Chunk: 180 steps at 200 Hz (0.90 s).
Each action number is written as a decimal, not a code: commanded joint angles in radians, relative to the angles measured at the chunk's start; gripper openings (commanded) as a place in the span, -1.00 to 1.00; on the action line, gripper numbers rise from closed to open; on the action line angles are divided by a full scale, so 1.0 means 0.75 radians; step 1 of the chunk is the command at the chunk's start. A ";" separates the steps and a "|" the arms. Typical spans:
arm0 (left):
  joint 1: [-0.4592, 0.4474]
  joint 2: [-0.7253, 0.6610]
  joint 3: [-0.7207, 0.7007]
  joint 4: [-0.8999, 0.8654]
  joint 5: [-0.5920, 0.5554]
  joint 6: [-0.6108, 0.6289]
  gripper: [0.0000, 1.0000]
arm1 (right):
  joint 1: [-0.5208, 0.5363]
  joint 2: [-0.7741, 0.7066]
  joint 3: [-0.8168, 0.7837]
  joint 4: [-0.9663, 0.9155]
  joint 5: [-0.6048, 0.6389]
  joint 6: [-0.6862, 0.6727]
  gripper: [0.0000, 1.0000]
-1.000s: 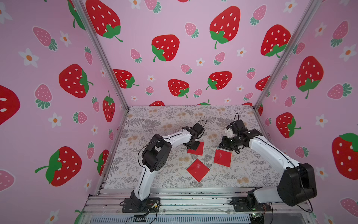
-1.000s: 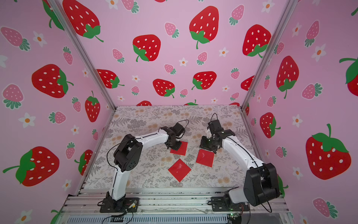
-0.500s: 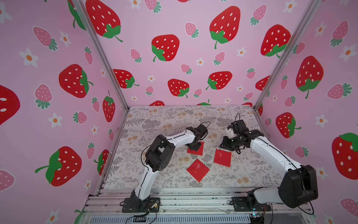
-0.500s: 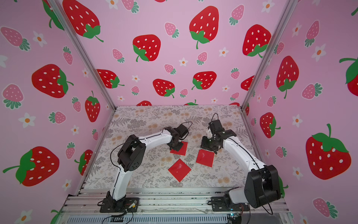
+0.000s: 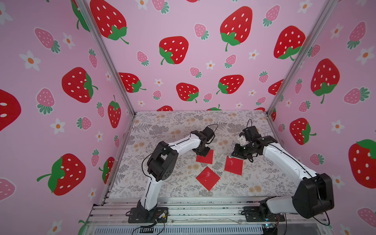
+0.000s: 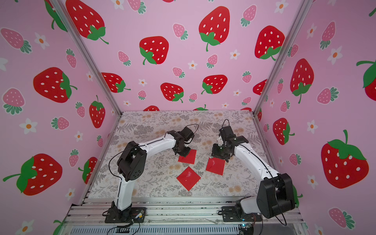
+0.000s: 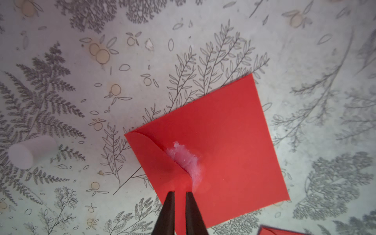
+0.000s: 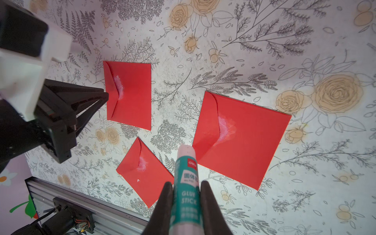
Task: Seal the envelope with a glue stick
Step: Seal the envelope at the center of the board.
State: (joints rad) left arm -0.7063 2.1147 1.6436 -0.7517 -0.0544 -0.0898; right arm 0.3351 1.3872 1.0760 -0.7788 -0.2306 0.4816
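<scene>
Three red envelopes lie on the floral table, each with its flap folded down and a white glue smear. My left gripper [image 7: 180, 192] is shut, jaws almost together, with its tips on the flap of the far envelope [image 7: 223, 138] [image 5: 207, 158] [image 6: 188, 158]. In my right gripper [image 8: 186, 185], shut on it, is the glue stick [image 8: 185, 173], white with a teal label. Its tip hovers by the corner of the right envelope [image 8: 244, 142] [image 5: 234, 165]. In both top views the right gripper [image 5: 237, 155] [image 6: 217, 155] hangs over that envelope's far corner.
The third envelope [image 5: 208, 178] [image 8: 146, 175] lies nearest the front rail. A small white cylinder [image 7: 30, 151] lies on the table beside the far envelope. Pink strawberry walls close in the left, right and back. An aluminium rail [image 5: 183, 205] runs along the front.
Hardly anything moves. The left gripper stays on the far envelope while its arm shifts slightly. The right gripper keeps the glue stick by the right envelope.
</scene>
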 commanded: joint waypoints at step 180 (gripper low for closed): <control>0.041 0.146 0.030 0.004 0.032 0.030 -0.68 | -0.007 -0.013 0.052 -0.052 0.018 -0.012 -1.00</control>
State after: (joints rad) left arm -0.6708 2.1715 1.6413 -0.7162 -0.0154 -0.0746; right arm 0.3347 1.3872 1.0946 -0.7910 -0.2245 0.4816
